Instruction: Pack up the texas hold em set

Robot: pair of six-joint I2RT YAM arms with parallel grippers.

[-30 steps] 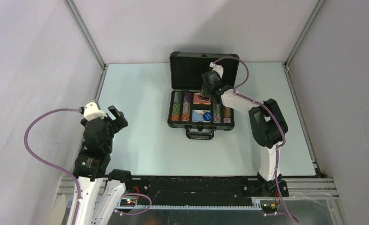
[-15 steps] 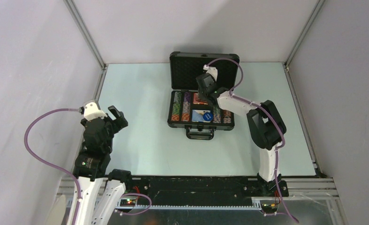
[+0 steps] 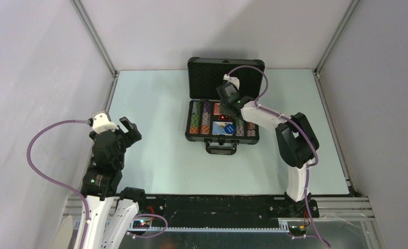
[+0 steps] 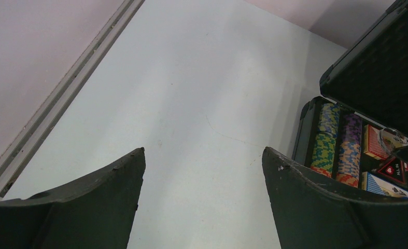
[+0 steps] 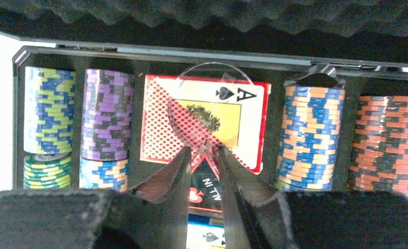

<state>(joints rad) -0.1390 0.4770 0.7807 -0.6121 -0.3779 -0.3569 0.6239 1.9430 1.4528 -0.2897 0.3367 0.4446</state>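
The texas hold em set is a black briefcase (image 3: 190,124) lying open at the table's far middle, its foam lid (image 3: 207,78) upright. Rows of multicoloured chips (image 5: 107,109) flank a red-patterned card deck (image 5: 157,122). A clear round button (image 5: 212,83) lies on that deck. A dark triangular marker (image 5: 204,181) lies just below it, above a blue deck (image 5: 204,234). My right gripper (image 5: 205,148) hovers over the marker's tip, open by a narrow gap and holding nothing. My left gripper (image 4: 204,150) stands wide open and empty over bare table, left of the case.
A blue round button (image 3: 230,127) rests on the blue deck. The case handle (image 3: 221,148) points toward the arm bases. Grey walls and metal rails (image 3: 111,85) border the table. Pale tabletop (image 3: 155,135) lies between the left arm and the case.
My right gripper has shifted slightly left over the case and its jaws have narrowed. The dark marker now shows between the two decks. The left arm has not moved.
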